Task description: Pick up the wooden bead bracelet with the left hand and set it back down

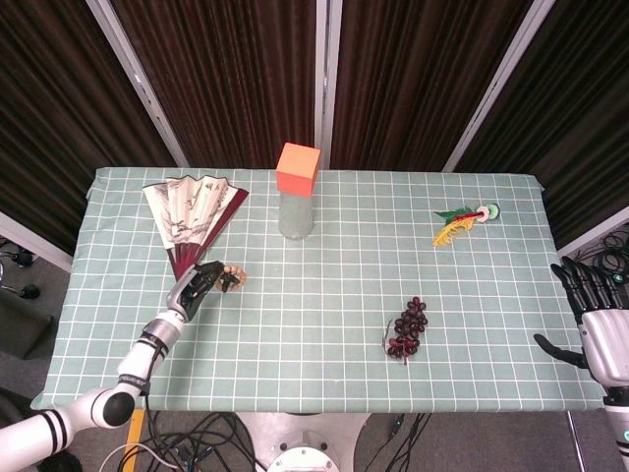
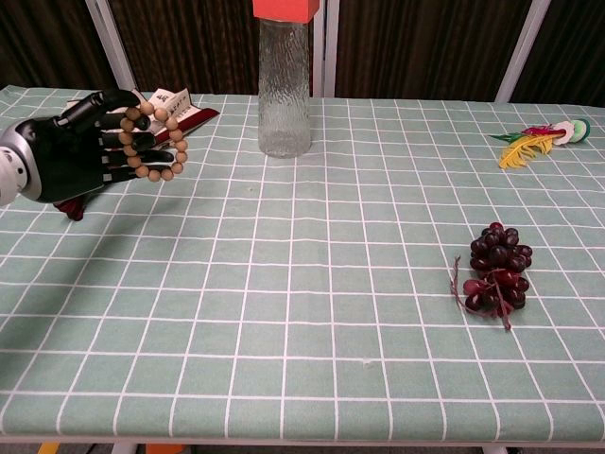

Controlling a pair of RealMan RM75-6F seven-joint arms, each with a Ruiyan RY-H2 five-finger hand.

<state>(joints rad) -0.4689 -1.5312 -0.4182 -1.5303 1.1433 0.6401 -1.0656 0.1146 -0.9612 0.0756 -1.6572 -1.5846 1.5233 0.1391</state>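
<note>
The wooden bead bracelet (image 2: 157, 143) (image 1: 233, 277) is a loop of tan beads at the left side of the table. It sits around the fingertips of my black left hand (image 2: 74, 153) (image 1: 200, 285), which holds it just in front of the folding fan. The fingers reach through the loop and look partly straightened. The beads hang clear of the cloth. My right hand (image 1: 600, 326) stays off the table's right edge with its fingers spread and nothing in it; only the head view shows it.
A folding paper fan (image 1: 189, 211) lies just behind the left hand. A glass bottle with an orange cap (image 2: 284, 80) stands at the back middle. Dark red grapes (image 2: 495, 268) lie at the right, and a yellow-green tassel ornament (image 2: 535, 140) at the far right.
</note>
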